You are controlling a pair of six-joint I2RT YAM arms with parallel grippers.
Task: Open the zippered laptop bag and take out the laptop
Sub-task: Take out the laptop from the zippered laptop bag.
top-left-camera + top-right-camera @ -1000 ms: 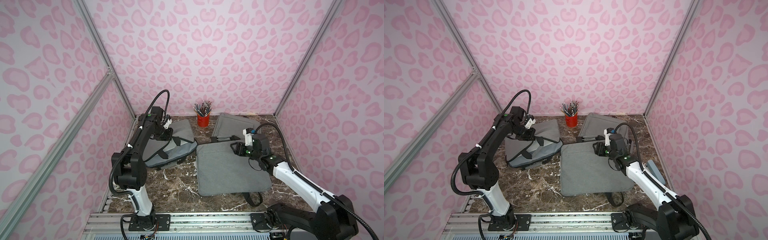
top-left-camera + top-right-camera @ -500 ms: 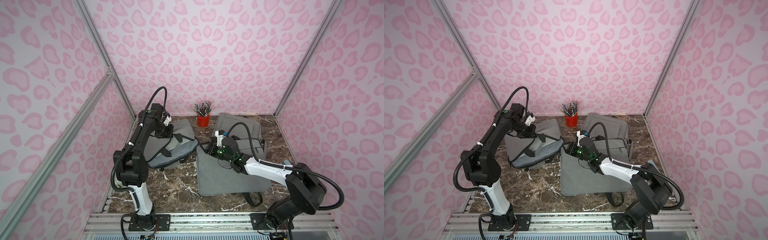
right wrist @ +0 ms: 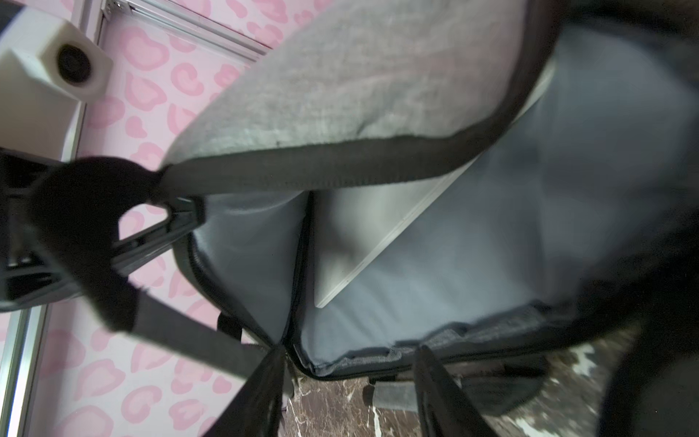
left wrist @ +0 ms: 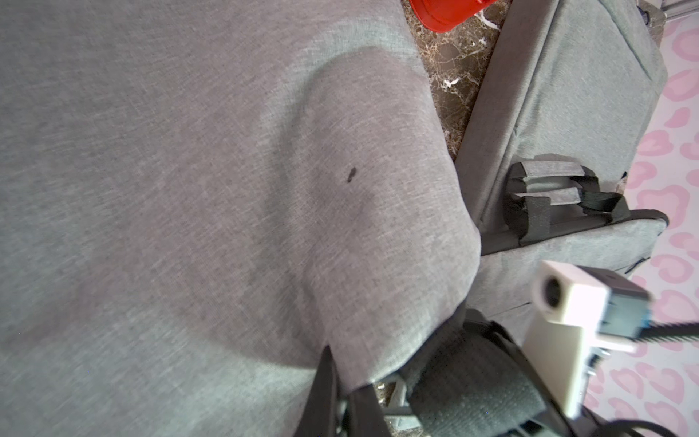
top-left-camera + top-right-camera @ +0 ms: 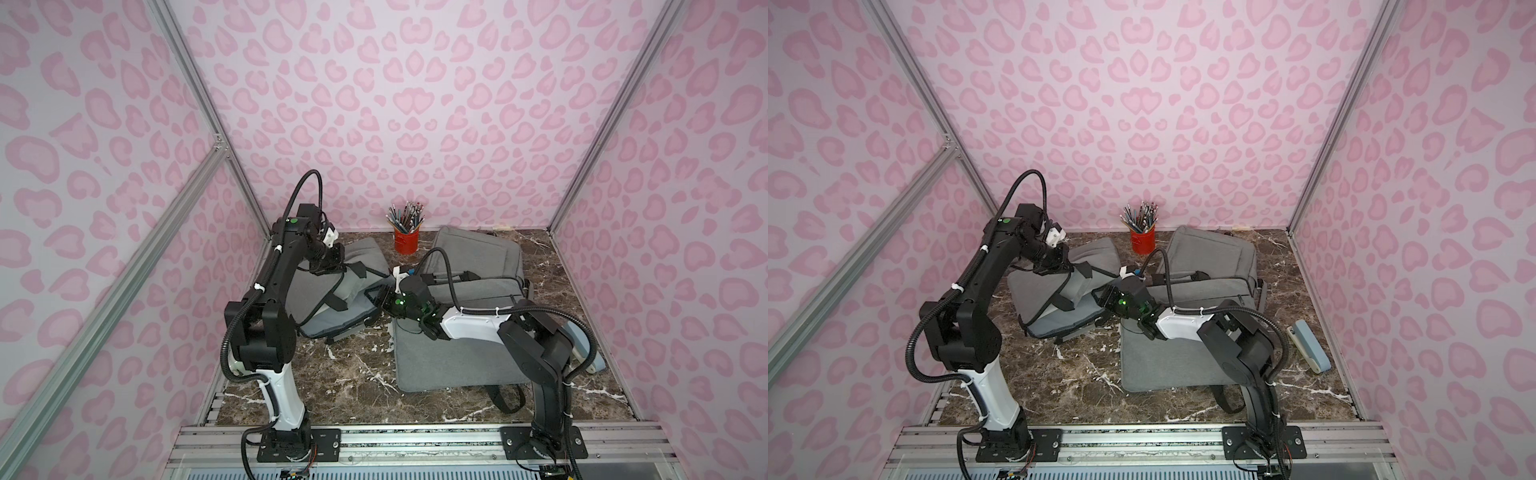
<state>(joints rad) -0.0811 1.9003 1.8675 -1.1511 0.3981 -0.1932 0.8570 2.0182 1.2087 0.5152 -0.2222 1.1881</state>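
Left gripper [image 5: 332,266] pinches a grey fabric laptop bag's [image 5: 309,293] flap aloft near the marble tabletop's [image 5: 353,374] left edge; right gripper [image 3: 350,363], parted and empty, faces the silver laptop [image 3: 363,234] inside.

On the table [image 5: 353,374] the laptop bag [image 5: 309,293] lies at the left with the laptop [image 3: 378,227] inside it, a pencil cup [image 5: 406,241] stands behind it near the back wall, a second bag [image 5: 478,253] lies to the cup's right, and a flat sleeve [image 5: 449,365] lies just before that bag, touching it.
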